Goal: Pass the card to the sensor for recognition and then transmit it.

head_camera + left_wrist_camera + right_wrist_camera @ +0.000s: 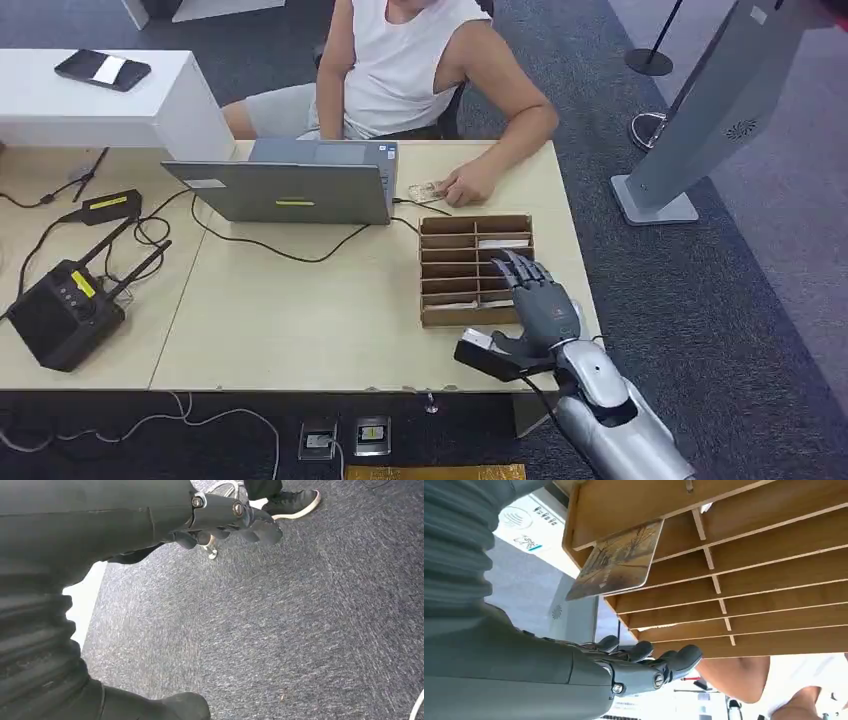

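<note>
At far left on the table, a black box with antennas sits beside a cable adapter; a phone lies on the white unit behind them.

Centre: grey laptop, lid facing the robot, a black cable trailing from it across the tabletop. A seated person leans in behind the laptop, one hand resting on the table, touching a card that lies flat just beyond the rack.

Right of centre: wooden slotted rack near the table's right edge. Right hand is over the rack's near right part, fingers stretched out and apart, nothing grasped. A black wrist camera block juts out beside the wrist. In the right wrist view the fingers are spread in front of the rack, and a picture card stands tilted in an end slot, half sticking out, apart from the hand.

Far right: grey kiosk stand on the carpet, well apart from the table.

Left hand hangs over grey carpet in its wrist view, fingers stretched out, holding nothing. A dark shoe shows beyond it.
</note>
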Motion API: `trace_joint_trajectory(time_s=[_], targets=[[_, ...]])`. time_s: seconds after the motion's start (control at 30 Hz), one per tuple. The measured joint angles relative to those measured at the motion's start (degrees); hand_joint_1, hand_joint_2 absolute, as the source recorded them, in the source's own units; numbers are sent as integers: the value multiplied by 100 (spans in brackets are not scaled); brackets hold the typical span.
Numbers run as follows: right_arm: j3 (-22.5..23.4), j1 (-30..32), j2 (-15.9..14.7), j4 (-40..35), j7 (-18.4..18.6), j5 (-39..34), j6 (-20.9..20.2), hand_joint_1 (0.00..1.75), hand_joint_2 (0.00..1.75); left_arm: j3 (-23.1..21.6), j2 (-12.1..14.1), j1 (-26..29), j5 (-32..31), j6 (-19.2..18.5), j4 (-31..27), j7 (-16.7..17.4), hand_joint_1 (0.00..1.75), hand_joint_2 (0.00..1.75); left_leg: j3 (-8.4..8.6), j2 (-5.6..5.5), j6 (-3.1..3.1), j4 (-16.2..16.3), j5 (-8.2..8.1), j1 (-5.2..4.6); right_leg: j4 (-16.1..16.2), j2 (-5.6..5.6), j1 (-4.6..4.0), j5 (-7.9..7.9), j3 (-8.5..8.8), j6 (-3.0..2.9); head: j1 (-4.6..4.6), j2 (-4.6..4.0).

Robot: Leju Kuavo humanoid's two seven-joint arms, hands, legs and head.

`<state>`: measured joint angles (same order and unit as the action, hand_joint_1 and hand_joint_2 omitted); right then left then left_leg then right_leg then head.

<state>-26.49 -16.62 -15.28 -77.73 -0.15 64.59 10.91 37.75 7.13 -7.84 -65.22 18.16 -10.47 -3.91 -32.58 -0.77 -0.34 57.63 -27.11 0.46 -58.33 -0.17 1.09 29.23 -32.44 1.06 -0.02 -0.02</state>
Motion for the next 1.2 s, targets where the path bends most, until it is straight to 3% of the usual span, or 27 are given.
trace_joint_trajectory(time_s=[0.33,0.4,0.43,0.5,1.2], targets=[[0,-43,61,182,-7,-22,4,0,175,0,0,0,2,0,-2,0,0,175,0,0,0,0,0,0,0,0,0,0,0,0,2,0],[0,-55,61,214,-15,-33,0,86,175,2,0,0,2,0,0,0,0,175,0,0,0,0,0,0,0,0,0,0,0,0,0,0],[0,-68,61,243,-17,-35,-2,162,175,2,0,0,2,2,0,0,0,175,0,0,0,0,0,0,0,0,0,0,0,0,0,0],[0,-91,63,297,-17,-46,-13,175,175,2,0,0,0,2,0,0,0,175,0,0,0,0,0,0,0,0,0,0,0,0,0,0],[39,-177,70,584,-11,-234,-35,175,175,2,-2,0,-11,39,0,0,0,175,0,0,0,0,0,0,0,0,0,0,0,0,0,0]])
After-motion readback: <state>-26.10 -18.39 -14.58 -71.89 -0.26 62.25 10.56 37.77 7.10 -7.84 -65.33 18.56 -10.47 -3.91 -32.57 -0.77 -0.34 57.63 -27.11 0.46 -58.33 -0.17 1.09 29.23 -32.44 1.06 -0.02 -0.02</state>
